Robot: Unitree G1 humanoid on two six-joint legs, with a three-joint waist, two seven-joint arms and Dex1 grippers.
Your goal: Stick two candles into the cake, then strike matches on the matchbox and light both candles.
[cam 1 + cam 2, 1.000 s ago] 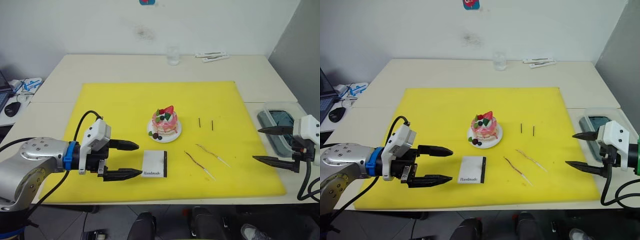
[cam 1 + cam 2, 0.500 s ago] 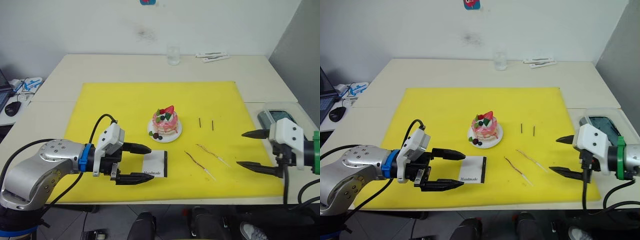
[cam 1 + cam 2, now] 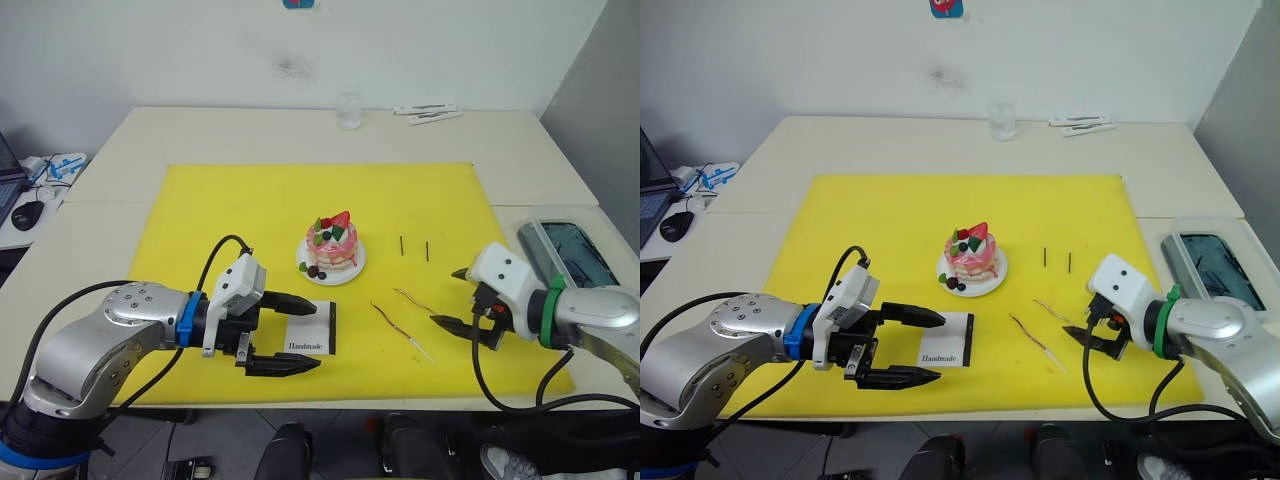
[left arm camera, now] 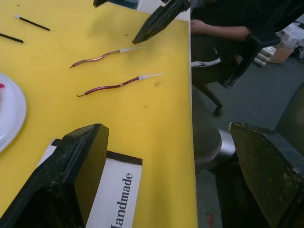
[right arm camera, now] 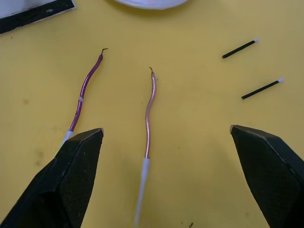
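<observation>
Left eye view: yellow mat (image 3: 250,200) on beige table (image 3: 230,130), white wall; both end effectors spread.

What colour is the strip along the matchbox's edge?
Black, on the white matchbox; the left eye view shows it best.

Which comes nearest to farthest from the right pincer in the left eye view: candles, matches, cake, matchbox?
From the right pincer:
1. Candles, lying on the mat just beside its tips, toward the robot's left.
2. Matches, farther back on the mat.
3. Cake, mid-mat.
4. Matchbox, far left, between the left pincer's fingers.
</observation>
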